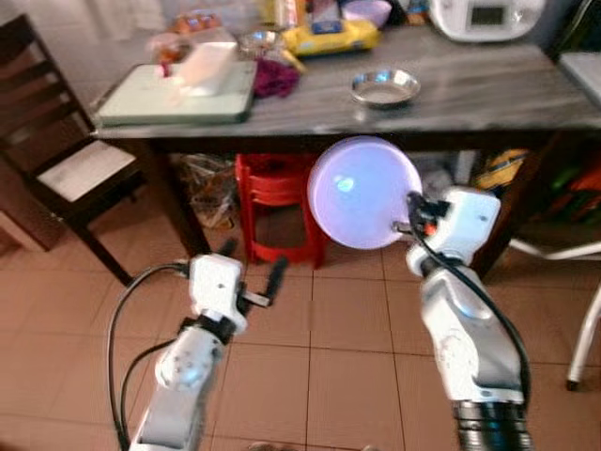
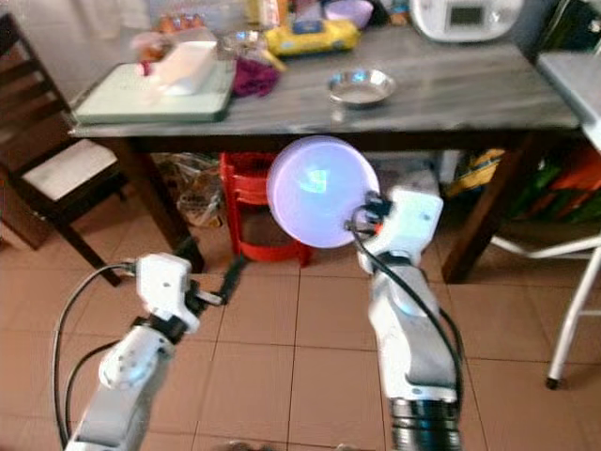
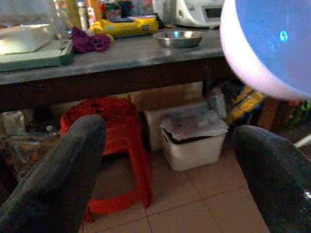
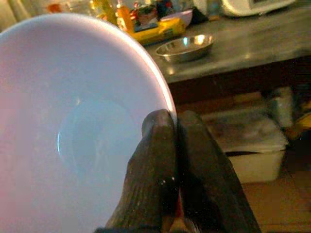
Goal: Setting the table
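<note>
A pale lilac bowl [image 1: 362,192] is held up on its edge in front of the grey-topped dining table [image 1: 488,94], a little above the height of the table top. My right gripper [image 4: 176,127] is shut on the bowl's rim [image 4: 163,92], its fingers pinched together over it. My left gripper [image 1: 254,272] is lower and to the left, above the tiled floor, open with nothing between its fingers [image 3: 63,170]. A small steel dish [image 1: 385,87] sits on the table just beyond the bowl.
On the table lie a pale green tray [image 1: 178,99] with a white box, a purple cloth [image 1: 274,79], a yellow packet [image 1: 331,38] and a white cooker [image 1: 484,17]. A red stool [image 1: 277,207] and white bin [image 3: 192,143] stand underneath. A dark chair [image 1: 56,160] stands left.
</note>
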